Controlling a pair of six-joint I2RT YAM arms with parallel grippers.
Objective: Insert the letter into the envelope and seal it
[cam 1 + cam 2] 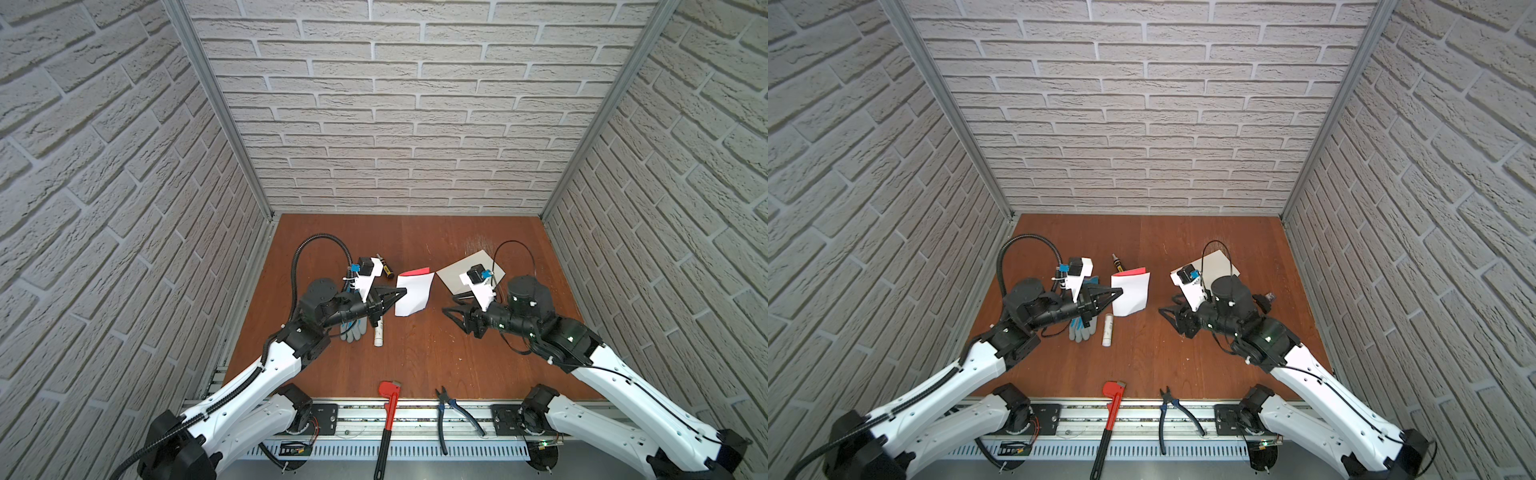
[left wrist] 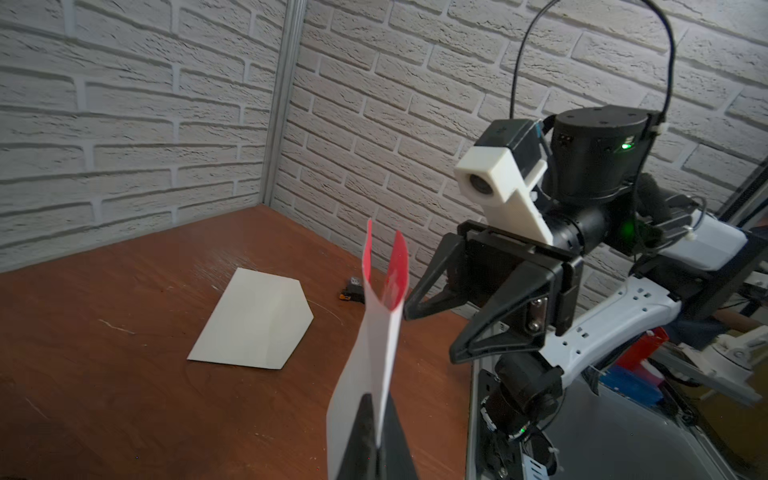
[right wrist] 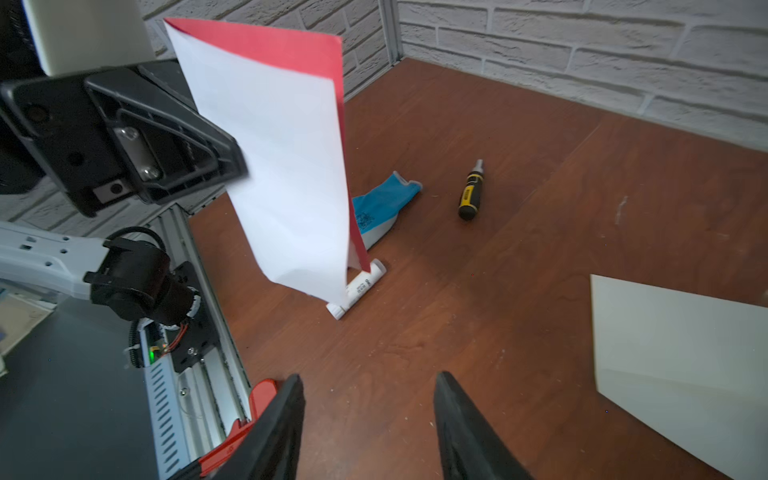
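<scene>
Left of the cream-white paper envelope (image 1: 452,272) lying flat on the brown wooden bench (image 1: 415,353), the left tool (image 1: 405,292) pinches the folded white-and-red paper letter (image 1: 415,299) up in the air. The right tool (image 1: 449,303), near the envelope, gapes empty.

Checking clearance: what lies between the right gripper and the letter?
Nothing: in both top views only bare table shows between the right gripper and the letter.

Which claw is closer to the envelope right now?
Right. The right claw hangs open just beside the envelope; the left claw, shut on the letter, sits farther left.
</scene>
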